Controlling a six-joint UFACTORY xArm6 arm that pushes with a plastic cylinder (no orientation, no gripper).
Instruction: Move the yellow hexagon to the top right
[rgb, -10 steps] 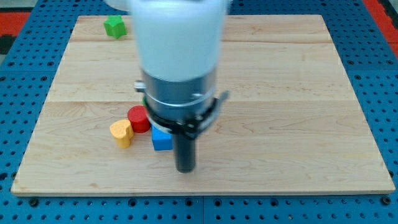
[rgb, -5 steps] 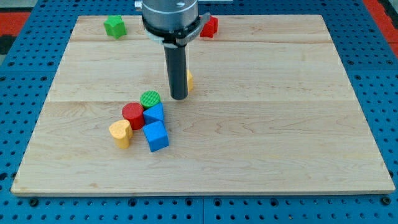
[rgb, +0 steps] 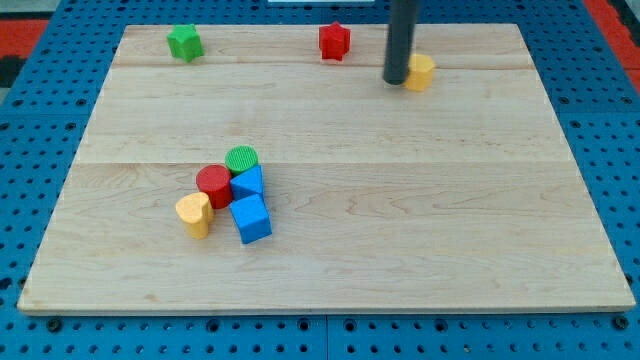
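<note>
Writing: none could be read on any block or on the surface (rgb: 480, 200).
Yellow hexagon (rgb: 421, 72): sat near the top edge, toward the top right corner; its facing and long axis could not be made out.
Tool: a bare rod, nothing to clench or release; my tip (rgb: 396, 80) touched the hexagon's left side.
Red block (rgb: 334, 41): top edge, left of the rod.
Green block (rgb: 184, 43): top left corner.
</note>
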